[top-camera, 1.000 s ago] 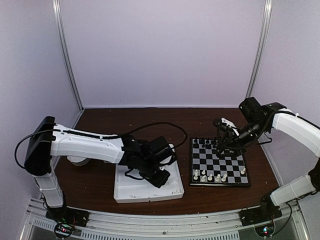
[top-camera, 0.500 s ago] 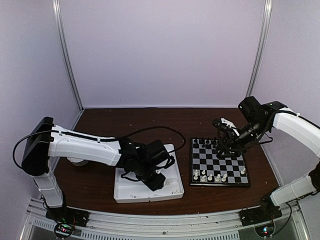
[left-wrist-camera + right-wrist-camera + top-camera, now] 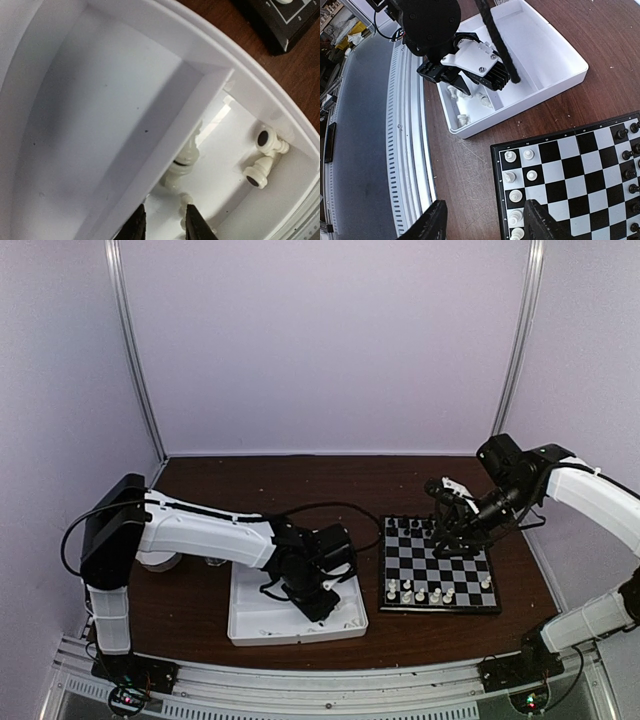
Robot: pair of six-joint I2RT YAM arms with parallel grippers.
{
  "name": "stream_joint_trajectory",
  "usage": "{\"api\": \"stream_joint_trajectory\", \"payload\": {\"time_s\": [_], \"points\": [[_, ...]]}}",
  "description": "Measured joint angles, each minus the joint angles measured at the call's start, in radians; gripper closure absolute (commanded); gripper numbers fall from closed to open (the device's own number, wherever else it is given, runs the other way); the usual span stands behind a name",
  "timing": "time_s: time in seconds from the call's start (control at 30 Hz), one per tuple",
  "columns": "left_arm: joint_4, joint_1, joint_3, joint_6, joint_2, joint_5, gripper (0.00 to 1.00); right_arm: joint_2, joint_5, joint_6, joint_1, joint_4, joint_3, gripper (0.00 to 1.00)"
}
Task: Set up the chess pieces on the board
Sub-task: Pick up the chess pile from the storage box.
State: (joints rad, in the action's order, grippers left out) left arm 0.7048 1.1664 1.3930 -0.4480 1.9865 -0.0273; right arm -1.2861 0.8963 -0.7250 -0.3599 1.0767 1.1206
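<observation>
The board (image 3: 440, 608) lies right of centre, with white chess pieces (image 3: 420, 592) on its near rows and black ones (image 3: 415, 525) on the far rows. My left gripper (image 3: 318, 595) is down in the white tray's near compartment. In the left wrist view its fingers (image 3: 165, 227) stand slightly apart, with a small white pawn (image 3: 184, 206) lying against the right finger. A larger white piece (image 3: 182, 160) leans on the divider and two more (image 3: 265, 160) lie further right. My right gripper (image 3: 487, 222) is wide open and empty, above the board's (image 3: 495, 150) white-side edge.
The white three-compartment tray (image 3: 270, 625) sits left of the board; its big compartment (image 3: 100, 115) holds nothing. The metal rail (image 3: 410, 150) runs along the table's near edge. Bare brown table lies behind the board and the tray.
My left arm has swung, its upper links shifting right, and its gripper has moved lower inside the tray. The right arm has not moved.
</observation>
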Motion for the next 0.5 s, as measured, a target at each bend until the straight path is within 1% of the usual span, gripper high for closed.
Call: {"api": "stream_joint_trajectory", "payload": {"time_s": [0.1, 0.27, 0.5], "points": [[0.015, 0.000, 0.006, -0.023, 0.014, -0.012, 0.68, 0.001, 0.000, 0.000, 0.000, 0.000, 0.000, 0.46], [0.022, 0.000, 0.008, -0.068, 0.023, -0.023, 0.68, 0.006, -0.002, -0.001, 0.000, -0.004, -0.009, 0.46], [-0.034, 0.000, 0.008, -0.093, 0.022, -0.023, 0.68, 0.008, -0.007, -0.001, 0.000, -0.010, -0.026, 0.46]]}}
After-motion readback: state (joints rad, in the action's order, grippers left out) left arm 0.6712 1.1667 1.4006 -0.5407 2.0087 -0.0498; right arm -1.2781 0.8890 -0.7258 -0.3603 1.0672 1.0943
